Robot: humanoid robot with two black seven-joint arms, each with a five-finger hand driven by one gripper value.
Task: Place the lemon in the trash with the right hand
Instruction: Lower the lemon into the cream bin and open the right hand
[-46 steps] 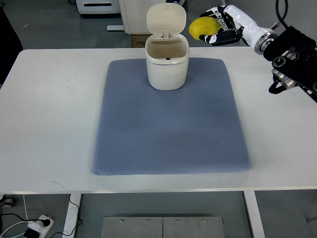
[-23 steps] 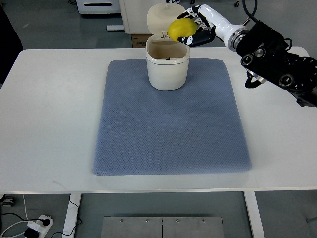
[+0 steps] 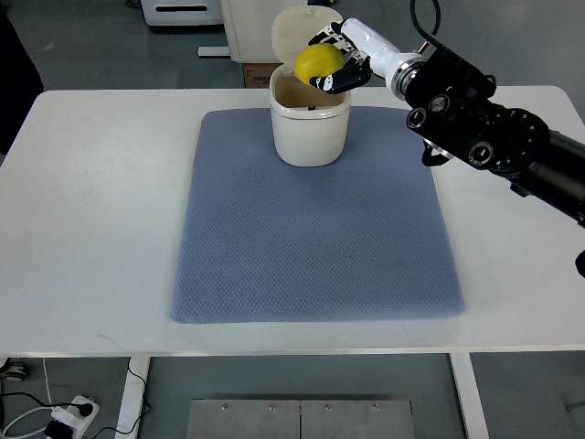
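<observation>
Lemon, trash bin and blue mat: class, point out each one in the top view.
lemon (image 3: 313, 61), top view, its yellow skin.
trash bin (image 3: 309, 135), top view, its front wall.
blue mat (image 3: 315, 242), top view, its bare middle.

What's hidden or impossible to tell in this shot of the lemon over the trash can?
Top view:
- Trash can floor: hidden by its rim and the lemon.
- Right hand palm side: covered by the lemon.
- Right arm: cut off at the right edge.
- Left arm: out of frame.

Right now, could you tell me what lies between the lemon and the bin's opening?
Nothing: the top view shows the lemon in the right hand above the open bin.
</observation>
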